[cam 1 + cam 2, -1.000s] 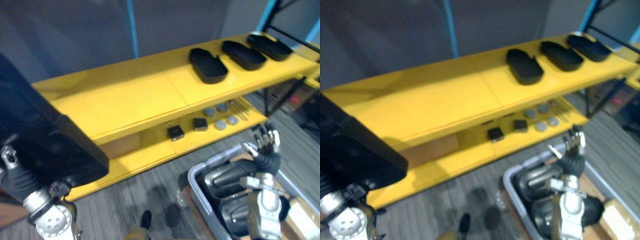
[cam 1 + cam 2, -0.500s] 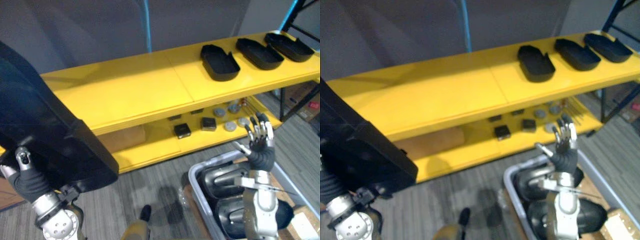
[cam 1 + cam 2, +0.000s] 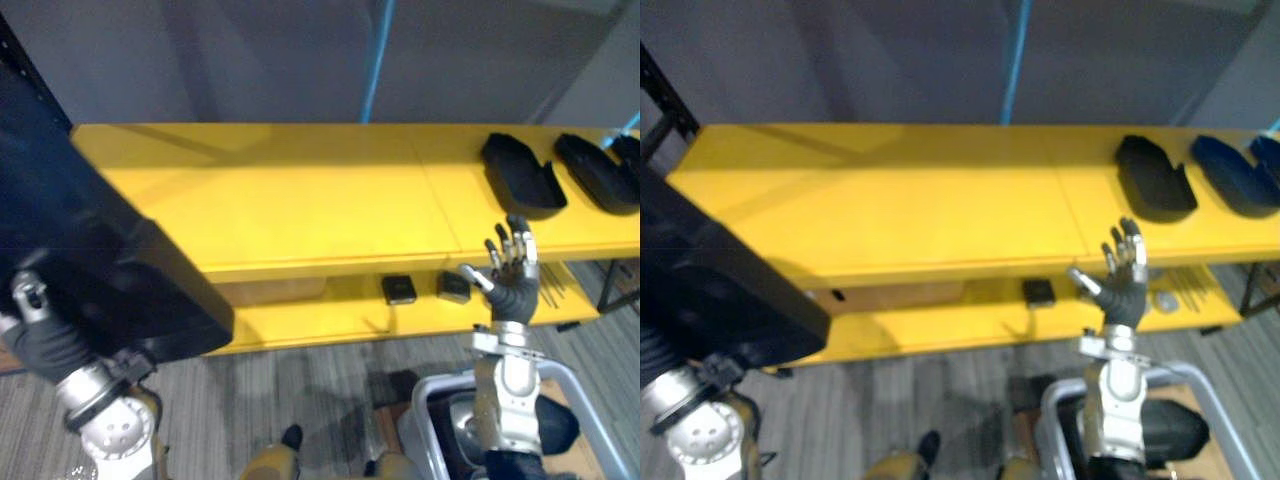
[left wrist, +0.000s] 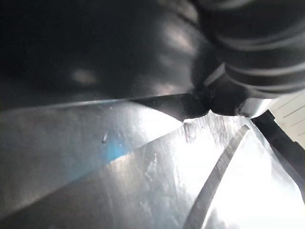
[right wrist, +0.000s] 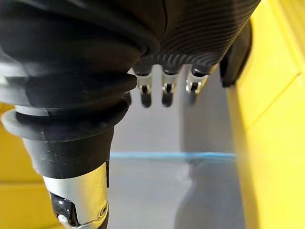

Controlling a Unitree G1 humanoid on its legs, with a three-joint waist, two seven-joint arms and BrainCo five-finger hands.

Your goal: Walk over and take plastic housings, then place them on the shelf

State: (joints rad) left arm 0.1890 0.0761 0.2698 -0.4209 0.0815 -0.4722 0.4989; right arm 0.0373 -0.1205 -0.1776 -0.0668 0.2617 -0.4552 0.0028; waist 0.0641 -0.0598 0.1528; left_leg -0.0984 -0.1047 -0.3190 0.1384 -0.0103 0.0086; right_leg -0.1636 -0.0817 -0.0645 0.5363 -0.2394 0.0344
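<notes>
One large black housing [image 3: 100, 260] is held up at the robot's left, tilted, its lower end against the left hand [image 3: 42, 345]. That hand's fingers are hidden behind the housing, so I cannot tell how they grip it. In the left wrist view the housing's glossy surface carries a faint scratched mark, too blurred to read.

Three more black housings [image 3: 522, 176] lie open side up in a row at the right end of the yellow shelf [image 3: 300, 200], on its top board. The farthest one is cut off by the view's edge, and the rest of that board is bare.

The right hand [image 3: 508, 292] is raised upright in front of the shelf's edge, fingers straight and spread, holding nothing.

On the lower board, two small black blocks [image 3: 398, 289] sit side by side. To their right are grey discs [image 3: 1162, 298] and thin rods [image 3: 552, 291]. A cardboard box [image 3: 270, 291] stands further left on that board.

Below the right arm, a grey bin [image 3: 575, 385] on the carpet [image 3: 300, 390] holds dark glossy housings [image 3: 1167, 436].
</notes>
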